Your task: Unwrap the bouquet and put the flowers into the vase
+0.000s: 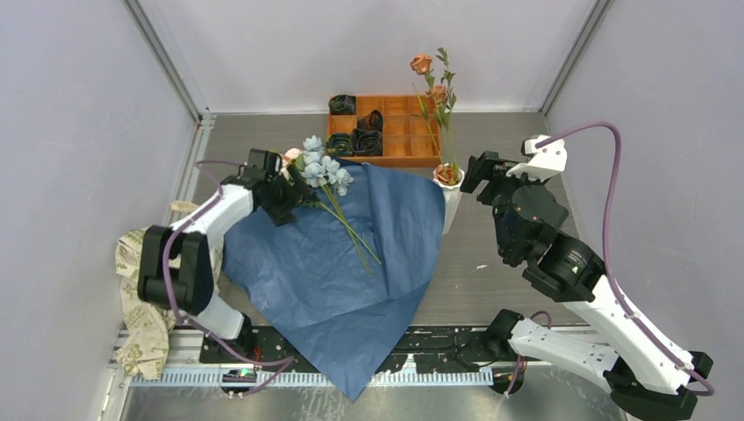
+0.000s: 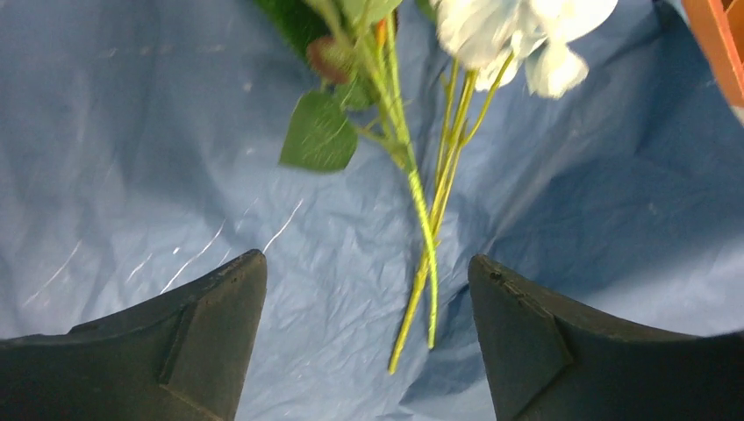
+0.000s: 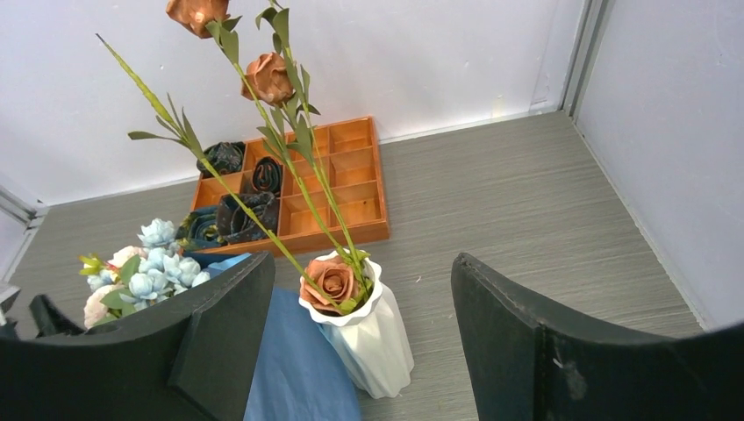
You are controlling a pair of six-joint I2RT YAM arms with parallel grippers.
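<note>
Orange roses [image 3: 333, 281] in white vase [image 3: 373, 346], dark rolls [image 3: 246, 215] in orange tray [image 3: 355, 206]; left fingers [image 2: 219, 324], right fingers [image 3: 219, 342] spread, empty.

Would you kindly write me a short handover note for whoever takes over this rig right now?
Left gripper: open, empty, poised over the stems of the blue and pink flowers.
Right gripper: open, empty, facing the vase, not touching it.
Things: wrapping paper spread flat; blue and pink flowers lying on its far left part; vase at the paper's right edge, holding orange roses.
Done: paper opened; orange roses in the vase.
Left: pick up the blue and pink flowers and stand them in the vase.
</note>
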